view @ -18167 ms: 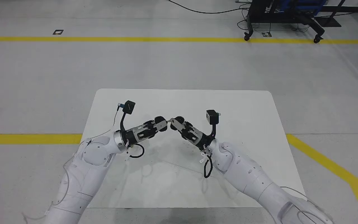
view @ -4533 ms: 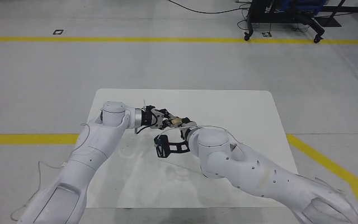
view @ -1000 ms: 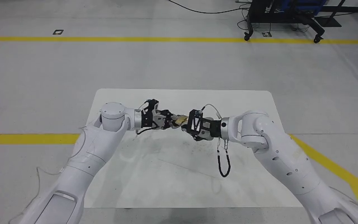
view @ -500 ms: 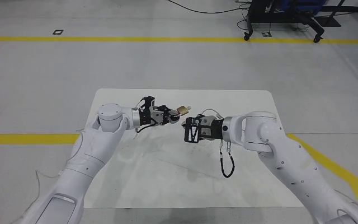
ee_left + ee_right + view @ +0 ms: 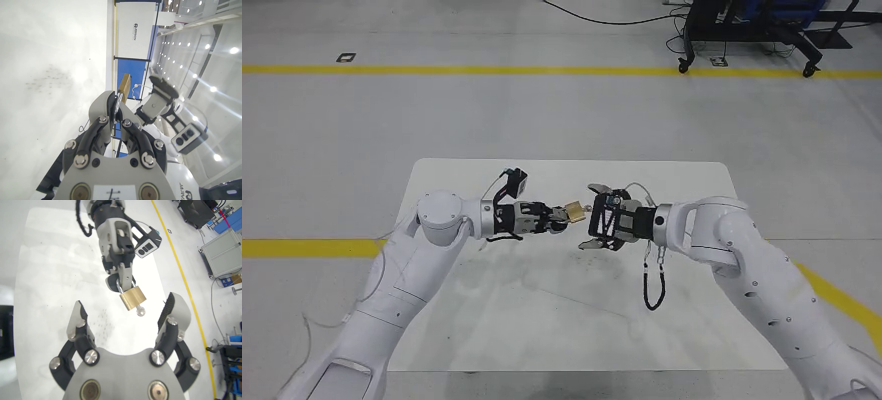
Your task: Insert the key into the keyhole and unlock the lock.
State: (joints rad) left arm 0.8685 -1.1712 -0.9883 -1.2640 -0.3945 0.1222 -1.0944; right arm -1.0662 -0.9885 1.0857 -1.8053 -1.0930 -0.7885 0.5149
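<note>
A brass padlock point(image 5: 573, 211) hangs above the middle of the white table point(image 5: 472, 330), held by its steel shackle point(image 5: 118, 287) in my left gripper point(image 5: 554, 218), which is shut on it. A silver key point(image 5: 140, 311) sticks out of the lock body's point(image 5: 133, 297) end, its round head toward my right gripper point(image 5: 124, 311). That right gripper point(image 5: 591, 216) stands open a short way from the key, a finger to either side and touching neither. In the left wrist view the padlock point(image 5: 125, 85) sits edge-on past my closed fingertips point(image 5: 113, 103), with the right gripper point(image 5: 162, 89) beyond it.
A black cable point(image 5: 652, 285) hangs from the right forearm down to the table. A yellow floor line point(image 5: 302, 247) runs past both table ends. A dark equipment cart point(image 5: 762, 30) stands far behind the table. Faint smudges point(image 5: 103, 323) mark the tabletop under the grippers.
My right gripper has let go and opened, rolling its wrist over while staying close to the key. The left arm has shifted the padlock slightly down and toward the right gripper.
</note>
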